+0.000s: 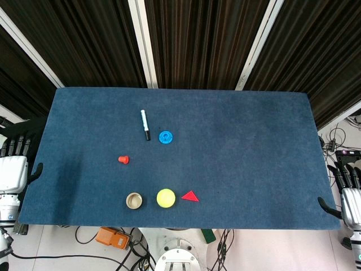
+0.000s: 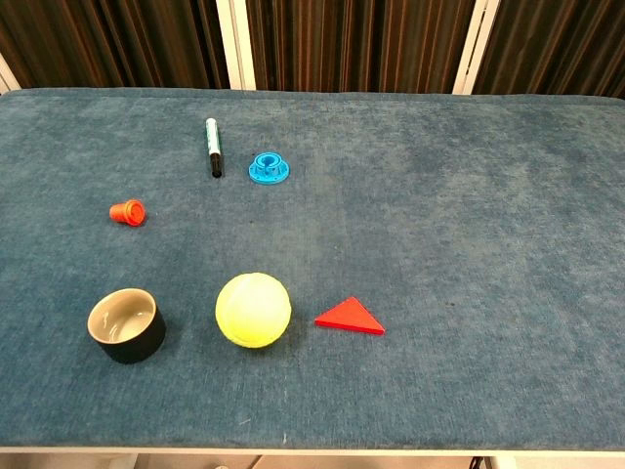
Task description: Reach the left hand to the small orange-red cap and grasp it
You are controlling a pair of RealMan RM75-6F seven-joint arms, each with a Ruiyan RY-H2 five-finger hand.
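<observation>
— What lies on the blue tabletop (image 1: pixel 254 164)?

— Six things, one of each: one small orange-red cap (image 1: pixel 123 160), one marker pen (image 1: pixel 145 124), one blue ring-shaped disc (image 1: pixel 166 136), one tan cup (image 1: pixel 133 200), one yellow ball (image 1: pixel 166 197) and one flat red triangle (image 1: pixel 190 196).

— Where does the cap sit?

— On its side, alone in the left half of the cloth, well apart from the pen and disc farther back and from the cup nearer the front edge. Cup, ball and triangle stand in a row along the front; ball and triangle are just beside each other.

— And the two hands?

— Both are off the cloth in the head view. The left hand (image 1: pixel 12 169) hangs beside the left edge, fingers apart and extended, holding nothing, well away from the cap. The right hand (image 1: pixel 348 195) hangs beside the right edge, likewise spread and empty. The chest view shows neither.
</observation>
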